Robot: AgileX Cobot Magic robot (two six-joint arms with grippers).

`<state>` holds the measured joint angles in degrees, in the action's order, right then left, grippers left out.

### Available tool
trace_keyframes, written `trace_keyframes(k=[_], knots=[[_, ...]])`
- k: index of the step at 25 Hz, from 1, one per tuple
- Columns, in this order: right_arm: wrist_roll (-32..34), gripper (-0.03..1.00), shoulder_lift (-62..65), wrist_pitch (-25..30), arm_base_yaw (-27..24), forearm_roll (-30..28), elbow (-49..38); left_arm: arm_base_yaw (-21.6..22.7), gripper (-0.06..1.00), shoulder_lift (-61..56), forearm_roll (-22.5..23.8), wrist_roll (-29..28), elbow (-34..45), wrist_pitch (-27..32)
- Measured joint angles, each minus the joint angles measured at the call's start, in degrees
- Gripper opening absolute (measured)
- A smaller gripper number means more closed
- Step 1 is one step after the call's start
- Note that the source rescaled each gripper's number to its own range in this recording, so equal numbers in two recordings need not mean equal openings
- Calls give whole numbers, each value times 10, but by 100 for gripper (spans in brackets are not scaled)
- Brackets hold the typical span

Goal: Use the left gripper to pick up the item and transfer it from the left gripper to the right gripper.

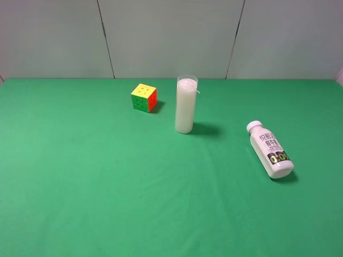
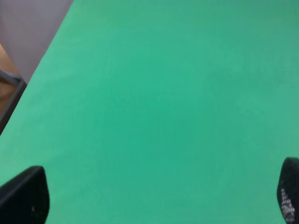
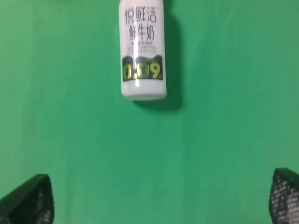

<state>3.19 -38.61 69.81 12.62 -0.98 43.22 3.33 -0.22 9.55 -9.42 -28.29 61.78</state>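
Observation:
The item, a small white bottle with a white cap and dark-and-green label print, lies on its side on the right part of the green table. The right wrist view shows the bottle some way ahead of my right gripper, base end toward the camera. Both black fingertips of that gripper stand wide apart with nothing between them. My left gripper is open too, its fingertips over bare green cloth, with no object near. Neither arm shows in the exterior high view.
A tall white candle in clear glass stands upright at the table's middle back. A coloured puzzle cube sits left of it. The green table's left edge shows in the left wrist view, with floor beyond.

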Motion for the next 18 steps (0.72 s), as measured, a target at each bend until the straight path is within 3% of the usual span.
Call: trace_keyframes(k=[6, 18], knots=[[-39, 100, 114, -1, 0, 2, -54, 0, 94, 0, 0, 0, 0, 0], [-38, 100, 332, -69, 0, 2, -131, 0, 94, 0, 0, 0, 0, 0]])
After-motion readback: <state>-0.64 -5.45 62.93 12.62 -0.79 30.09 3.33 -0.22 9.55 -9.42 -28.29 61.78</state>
